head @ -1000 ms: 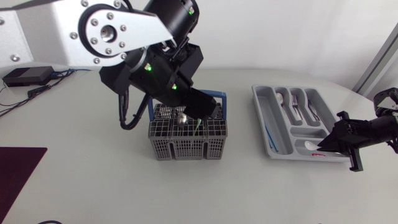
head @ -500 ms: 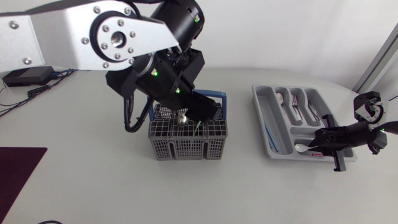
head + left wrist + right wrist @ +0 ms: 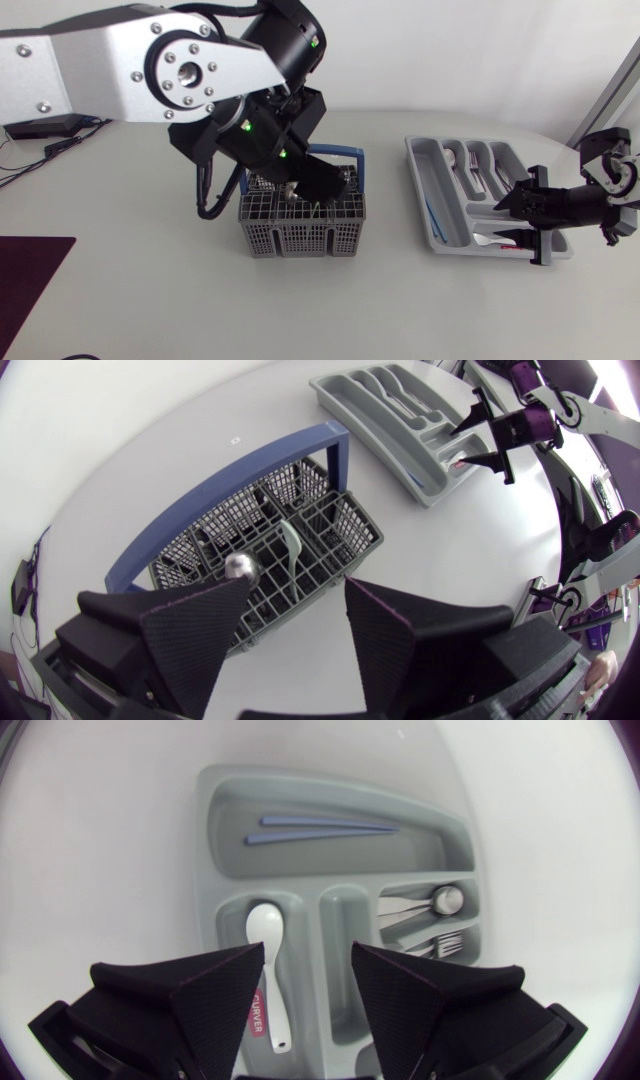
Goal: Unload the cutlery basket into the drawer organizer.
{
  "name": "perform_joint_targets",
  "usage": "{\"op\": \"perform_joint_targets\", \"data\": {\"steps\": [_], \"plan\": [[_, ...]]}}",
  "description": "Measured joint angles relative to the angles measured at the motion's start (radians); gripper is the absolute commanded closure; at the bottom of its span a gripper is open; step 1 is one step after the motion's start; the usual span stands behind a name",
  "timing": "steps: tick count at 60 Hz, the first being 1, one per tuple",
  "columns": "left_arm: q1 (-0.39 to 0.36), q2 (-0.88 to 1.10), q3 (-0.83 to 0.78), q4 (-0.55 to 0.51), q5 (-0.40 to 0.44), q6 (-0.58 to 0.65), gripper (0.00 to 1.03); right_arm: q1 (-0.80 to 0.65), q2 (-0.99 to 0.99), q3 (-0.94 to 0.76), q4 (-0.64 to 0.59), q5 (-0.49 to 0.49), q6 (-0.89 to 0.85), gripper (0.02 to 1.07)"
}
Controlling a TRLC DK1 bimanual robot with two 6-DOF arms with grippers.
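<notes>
The grey cutlery basket (image 3: pixel 300 240) with a blue handle (image 3: pixel 230 480) stands mid-table. My left gripper (image 3: pixel 322 186) hangs open just above it. In the left wrist view a round-ended metal utensil (image 3: pixel 240 566) and a pale utensil (image 3: pixel 288 546) stand in the basket ahead of the open fingers (image 3: pixel 195 635). The grey drawer organizer (image 3: pixel 415 160) lies to the right. My right gripper (image 3: pixel 512 220) is open at its near end, over a white spoon (image 3: pixel 265 960) lying in a small compartment, free of both fingers (image 3: pixel 215 990).
The organizer (image 3: pixel 215 840) also holds blue chopsticks (image 3: pixel 310 828) in its long compartment and metal spoons and forks (image 3: pixel 430 905) in the others. A dark mat (image 3: pixel 25 280) lies at the table's left front. My left arm's bulky links (image 3: pixel 180 70) overhang the basket.
My right gripper has opened and let go of the white spoon, which now lies in the organizer's small compartment. My left gripper has sunk a little closer to the basket.
</notes>
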Motion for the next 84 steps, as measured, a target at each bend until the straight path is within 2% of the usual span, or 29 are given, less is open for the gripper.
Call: {"op": "perform_joint_targets", "data": {"steps": [20,28,41,48,58,75,78,84], "plan": [[-0.004,-0.02,-0.034,0.03,-0.001,-0.017,0.18,0.161,-0.273,-0.114,-0.055,-0.024,0.213,0.34],[-0.017,0.018,-0.038,0.05,-0.023,-0.096,0.25,0.233,-0.403,-0.2,-0.064,-0.027,0.292,0.34],[-0.032,0.142,0.004,0.052,-0.1,-0.2,0.28,0.29,-0.513,-0.274,-0.064,-0.027,0.37,0.31],[-0.033,0.18,0.043,0.053,-0.116,-0.245,0.28,0.309,-0.557,-0.296,-0.067,-0.03,0.396,0.31],[-0.019,0.209,0.089,0.053,-0.136,-0.317,0.42,0.339,-0.59,-0.319,-0.068,-0.03,0.423,0.31],[-0.006,0.238,0.11,0.053,-0.165,-0.375,0.47,0.353,-0.597,-0.328,-0.067,-0.031,0.436,0.31],[-0.006,0.246,0.116,0.053,-0.166,-0.378,0.53,0.354,-0.597,-0.33,-0.067,-0.031,0.437,0.31],[-0.006,0.258,0.128,0.053,-0.166,-0.384,0.57,0.354,-0.599,-0.341,-0.067,-0.037,0.44,0.31]]}}
